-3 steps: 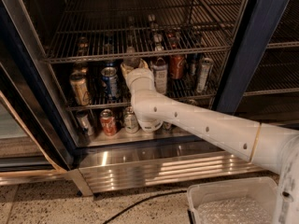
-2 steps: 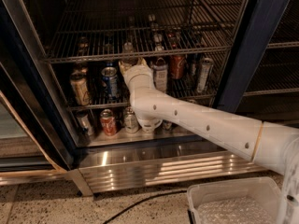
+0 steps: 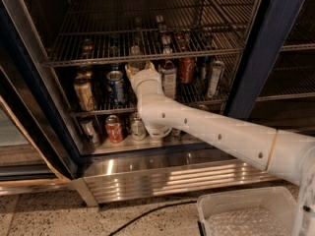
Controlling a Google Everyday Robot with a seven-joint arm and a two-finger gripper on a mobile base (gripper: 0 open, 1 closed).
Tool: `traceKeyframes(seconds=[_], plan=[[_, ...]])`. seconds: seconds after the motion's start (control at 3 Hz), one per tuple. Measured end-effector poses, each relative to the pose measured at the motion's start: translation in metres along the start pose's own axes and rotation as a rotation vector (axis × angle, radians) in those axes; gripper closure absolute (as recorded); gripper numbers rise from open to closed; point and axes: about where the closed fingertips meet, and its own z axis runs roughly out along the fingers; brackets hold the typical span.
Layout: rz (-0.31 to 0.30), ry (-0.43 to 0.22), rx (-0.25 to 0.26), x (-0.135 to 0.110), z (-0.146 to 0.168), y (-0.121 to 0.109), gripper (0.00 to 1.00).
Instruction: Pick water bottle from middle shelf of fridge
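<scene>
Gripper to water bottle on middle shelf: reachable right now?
Likely yes: the gripper is inside the fridge at the middle shelf, already closed around the water bottle.

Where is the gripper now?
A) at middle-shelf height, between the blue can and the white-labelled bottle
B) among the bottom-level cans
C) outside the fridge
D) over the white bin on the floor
A: the gripper sits inside the fridge above the middle shelf, the blue can on one side and the white-labelled bottle on the other.
</scene>
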Motion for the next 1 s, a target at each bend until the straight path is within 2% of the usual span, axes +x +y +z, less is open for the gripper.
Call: traceKeyframes(seconds=[1.0], plan=[[0.003,-0.024,-0.009,0.0001,-0.0116,0.0031,1.00]])
